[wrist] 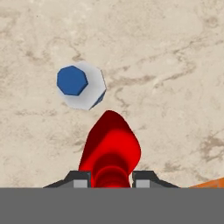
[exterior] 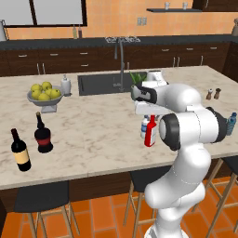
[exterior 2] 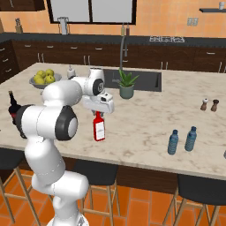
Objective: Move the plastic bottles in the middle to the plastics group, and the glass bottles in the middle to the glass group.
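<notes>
- Near the front edge of the marble island [exterior 2: 145, 123], in front of the potted plant [exterior 2: 126, 84], stands the red glass bottle [exterior 2: 99, 128].
- The gripper [wrist: 111, 178] is clamped on its narrow neck from above.
- Just beside the red bottle stands the whitish plastic bottle [wrist: 82, 85] with a blue cap.
- Well off to one side of it stand two blue water bottles [exterior 2: 173, 142].

Glossy white arm [exterior: 186, 139], dark joints

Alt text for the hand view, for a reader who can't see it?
Looking straight down, the hand is shut on the neck of a red bottle standing on a beige marble counter. A whitish bottle with a blue cap stands just beside it.
</notes>
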Controlling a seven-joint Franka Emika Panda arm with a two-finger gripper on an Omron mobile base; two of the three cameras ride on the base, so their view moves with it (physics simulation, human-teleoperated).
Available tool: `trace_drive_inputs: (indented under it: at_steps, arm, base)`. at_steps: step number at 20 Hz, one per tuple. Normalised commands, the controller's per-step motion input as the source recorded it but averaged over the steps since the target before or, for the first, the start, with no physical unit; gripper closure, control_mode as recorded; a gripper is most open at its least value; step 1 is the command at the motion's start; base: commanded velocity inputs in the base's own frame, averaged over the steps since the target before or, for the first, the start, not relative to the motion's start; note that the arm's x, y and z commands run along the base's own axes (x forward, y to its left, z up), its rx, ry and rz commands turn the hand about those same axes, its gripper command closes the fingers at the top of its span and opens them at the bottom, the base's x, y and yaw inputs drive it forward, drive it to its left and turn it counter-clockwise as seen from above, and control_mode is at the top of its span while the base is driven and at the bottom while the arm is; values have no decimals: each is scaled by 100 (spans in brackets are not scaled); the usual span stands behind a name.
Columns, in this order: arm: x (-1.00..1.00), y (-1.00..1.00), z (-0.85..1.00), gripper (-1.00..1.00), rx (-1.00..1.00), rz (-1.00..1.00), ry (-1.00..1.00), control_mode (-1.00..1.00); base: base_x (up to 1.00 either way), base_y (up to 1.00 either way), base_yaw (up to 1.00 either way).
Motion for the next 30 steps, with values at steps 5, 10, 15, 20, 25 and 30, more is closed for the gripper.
trace_drive_inputs:
  at_steps: [5, 10, 15, 20, 25, 30]
  arm:
    - [-1, 14, 34, 100, 1, 0, -2, -100]
    - [-11, 82, 24, 100, 1, 5, 0, -100]
    - [-33, 100, 7, 100, 0, 7, 4, -100]
    - [-28, 100, 9, 100, 0, 3, 12, -100]
    - [0, 100, 24, 100, 0, 0, 9, -100]
    - [0, 100, 5, 100, -4, 0, 4, -100]
  base:
    - [0, 0, 0]
    - [0, 0, 0]
    - [0, 0, 0]
    - [0, 0, 0]
    - [0, 0, 0]
    - [0, 0, 0]
